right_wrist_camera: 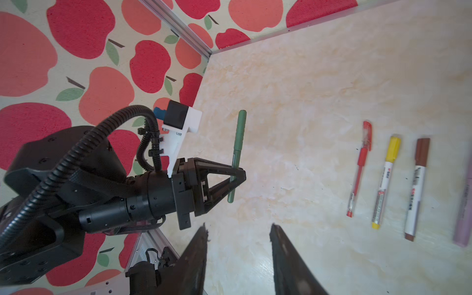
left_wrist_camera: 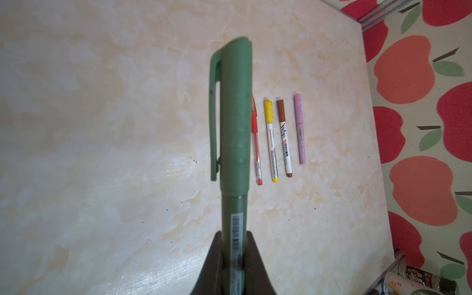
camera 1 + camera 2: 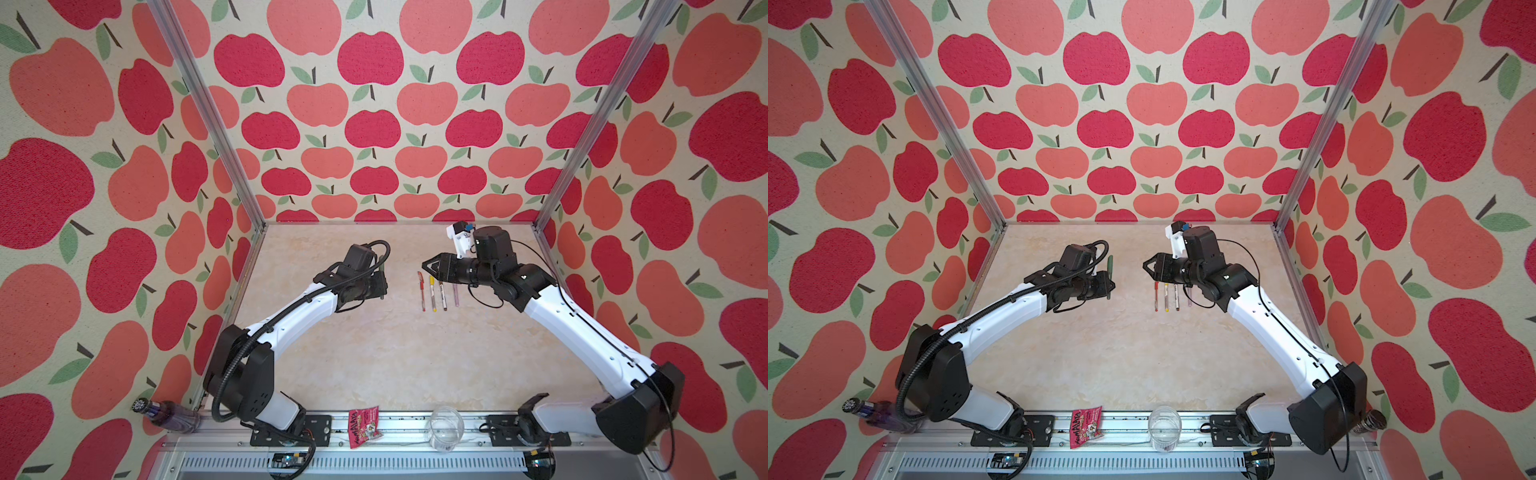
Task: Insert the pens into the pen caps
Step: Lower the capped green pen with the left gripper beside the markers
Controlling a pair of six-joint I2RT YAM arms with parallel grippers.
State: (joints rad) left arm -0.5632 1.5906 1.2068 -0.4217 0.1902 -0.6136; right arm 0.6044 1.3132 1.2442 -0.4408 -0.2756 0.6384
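the left jaws clench the lower barrel of a dark green plastic pen (image 2: pixel 233 204), holding it clear of the cream marbled counter (image 3: pixel 374 357), with its matching green clip cap (image 2: pixel 232 107) seated on the end away from the grip. the pen sits crosswise between the jaws. the right jaws stand parted and empty, raised near the far ends of a row of four capped pens. these lie side by side on the counter, close together but not touching: a slim red gel pen (image 2: pixel 256 148), a white-barrelled marker with a yellow cap (image 2: pixel 271 143), a white-barrelled marker with a brown cap (image 2: pixel 284 143) and a pale lilac pen (image 2: pixel 299 130). in both top views the two arms face each other across the middle of the counter, and the held green pen is left of the row, well apart from it.
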